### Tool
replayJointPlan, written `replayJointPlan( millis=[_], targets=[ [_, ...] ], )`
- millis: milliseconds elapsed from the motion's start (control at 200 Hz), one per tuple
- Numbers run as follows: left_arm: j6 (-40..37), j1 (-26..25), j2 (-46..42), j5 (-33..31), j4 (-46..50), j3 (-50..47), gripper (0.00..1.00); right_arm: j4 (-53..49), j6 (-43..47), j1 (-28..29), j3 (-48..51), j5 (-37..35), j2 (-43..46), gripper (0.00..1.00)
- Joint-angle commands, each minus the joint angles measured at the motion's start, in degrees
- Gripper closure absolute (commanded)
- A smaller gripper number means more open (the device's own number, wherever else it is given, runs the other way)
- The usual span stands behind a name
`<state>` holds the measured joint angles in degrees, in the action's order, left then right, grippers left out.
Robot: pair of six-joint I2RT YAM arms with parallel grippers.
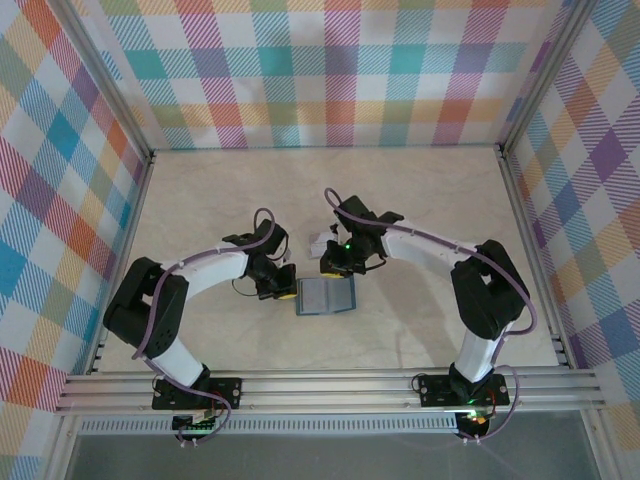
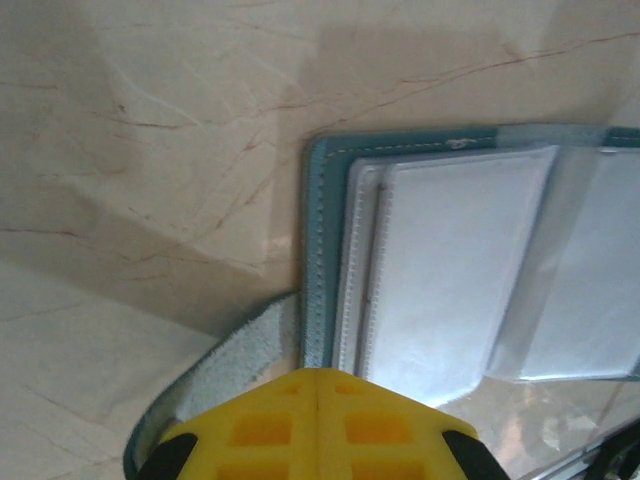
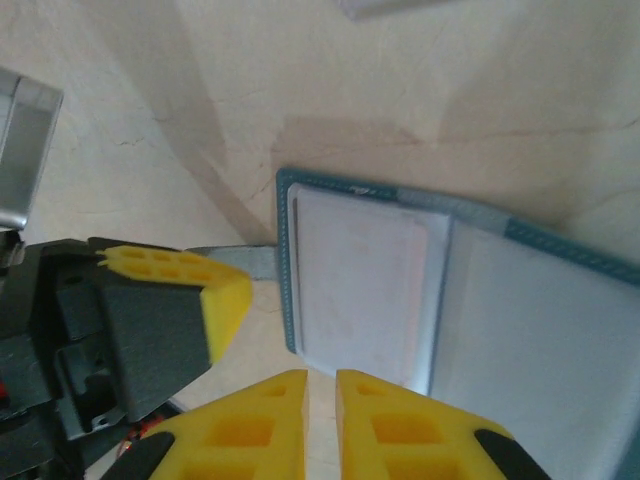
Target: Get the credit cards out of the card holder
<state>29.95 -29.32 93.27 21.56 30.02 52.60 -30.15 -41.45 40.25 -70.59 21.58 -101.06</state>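
In the left wrist view the holder (image 2: 322,250) runs off the right edge, its tab (image 2: 225,365) partly under the left gripper (image 2: 316,385). A pale sliver (image 3: 385,6) cut by the right wrist view's top edge is unidentifiable.

The left gripper (image 1: 285,292) stands against the left edge of the card holder (image 1: 327,298), and the right gripper (image 1: 331,267) against its far edge. Along its near and right sides the table (image 1: 390,322) is bare.
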Motion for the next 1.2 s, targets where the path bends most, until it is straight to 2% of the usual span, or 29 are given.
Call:
replayJointPlan(
  millis=[0, 280, 545, 880, 1195],
  targets=[
    [-1.81, 0.67, 0.99, -2.76, 1.92, 1.65, 1.0, 4.99, -5.53, 1.43, 0.93, 3.99, -0.29, 0.85],
    [-2.17, 0.67, 2.3, -5.12, 1.38, 1.29, 1.0, 7.6, -8.11, 3.84, -0.28, 4.67, -5.37, 0.86],
    [-2.03, 0.67, 3.31, -4.86, 0.27, -0.42, 1.0, 7.06, -8.0, 5.26, -3.6, 4.79, -9.96, 0.85],
    [-1.89, 0.67, 2.87, -4.7, -0.14, -1.65, 1.0, 5.0, -7.11, 6.5, -6.61, 4.09, -14.27, 0.77],
    [-1.87, 0.67, 2.54, -4.49, -0.01, -1.53, 1.0, 0.16, -5.41, 6.85, -7.28, 0.56, -15.4, 0.68]
  ],
)
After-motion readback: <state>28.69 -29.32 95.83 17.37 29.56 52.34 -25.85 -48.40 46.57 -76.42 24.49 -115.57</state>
